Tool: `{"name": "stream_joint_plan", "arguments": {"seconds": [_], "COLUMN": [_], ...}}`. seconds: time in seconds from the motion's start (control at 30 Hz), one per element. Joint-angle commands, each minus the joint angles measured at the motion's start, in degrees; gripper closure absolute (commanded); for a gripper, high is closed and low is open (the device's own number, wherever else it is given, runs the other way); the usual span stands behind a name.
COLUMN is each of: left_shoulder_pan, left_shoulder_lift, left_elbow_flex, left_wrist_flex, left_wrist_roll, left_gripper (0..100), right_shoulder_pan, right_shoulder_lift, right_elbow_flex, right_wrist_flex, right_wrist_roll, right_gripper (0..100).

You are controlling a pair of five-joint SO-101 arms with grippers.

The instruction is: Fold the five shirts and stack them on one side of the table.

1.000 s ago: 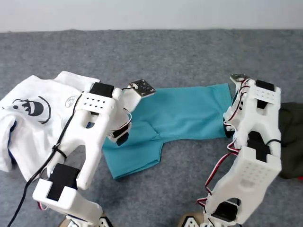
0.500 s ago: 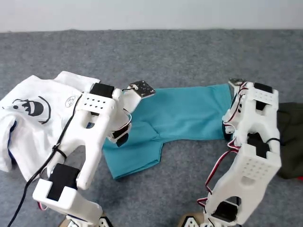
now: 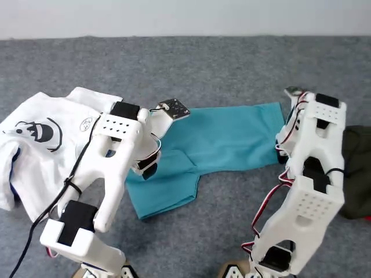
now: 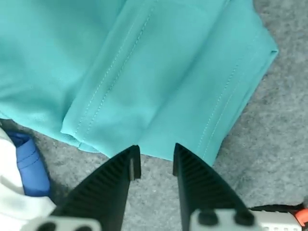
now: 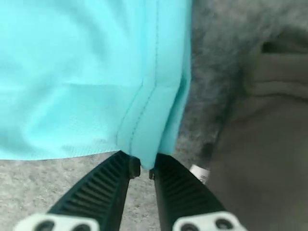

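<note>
- Rightward by a touch: the right arm [image 3: 307,174] has edged toward the right edge of the table [image 3: 203,63]; the left arm [image 3: 110,168] and the cloth lie as they did.
- Right claw [image 5: 142,171]: pressed almost together, pinching a hemmed corner of the teal shirt [image 5: 72,72] at its right end.
- Left claw [image 4: 156,161]: spread, poised over the teal shirt's [image 4: 159,72] left near hem, gripping nothing.
- Teal shirt [image 3: 226,139]: lying folded across mid-table, one flap reaching toward the near edge.
- White shirt [image 3: 40,139]: crumpled by the left edge.
- Dark shirt [image 3: 356,168]: at the right edge, just beside the right claw.
- Step, as I judge: adjusting a hem corner of the teal shirt, already folded in half lengthwise; nothing looks stacked yet.
- Next calls for the right claw to open and let go of the corner, before the left claw closes.
</note>
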Motion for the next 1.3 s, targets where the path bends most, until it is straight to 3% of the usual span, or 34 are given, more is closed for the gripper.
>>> {"name": "stream_joint_plan", "arguments": {"seconds": [0.0, 0.6, 0.67, 0.87, 0.97, 1.27], "left_shoulder_pan": [0.6, 0.6, 0.6, 0.9, 3.7, 18.7], "left_shoulder_lift": [-2.9, -2.9, -2.9, -3.4, -3.5, -4.1], "left_elbow_flex": [-0.3, -0.3, -0.3, -0.7, -0.9, 12.2], "left_wrist_flex": [0.6, 0.8, 0.8, 3.4, 9.1, 7.7], "left_wrist_roll": [0.6, 0.6, 0.6, 0.6, 0.4, 0.3], "left_gripper": [88, 88, 88, 88, 88, 88], "right_shoulder_pan": [0.4, 4.7, 4.8, 4.6, 4.7, 4.7], "right_shoulder_lift": [-2.7, 4.1, 4.2, 0.1, -5.1, -18.0], "right_elbow_flex": [-3.7, -3.8, -3.8, -3.8, -3.8, -3.5], "right_wrist_flex": [0.4, -0.9, -0.8, 3.8, 6.5, 15.4], "right_wrist_roll": [0.9, 3.3, 3.3, 3.3, 3.3, 3.3], "right_gripper": [98.8, 97.8, 93.1, 66.5, 65.6, 69.9]}}
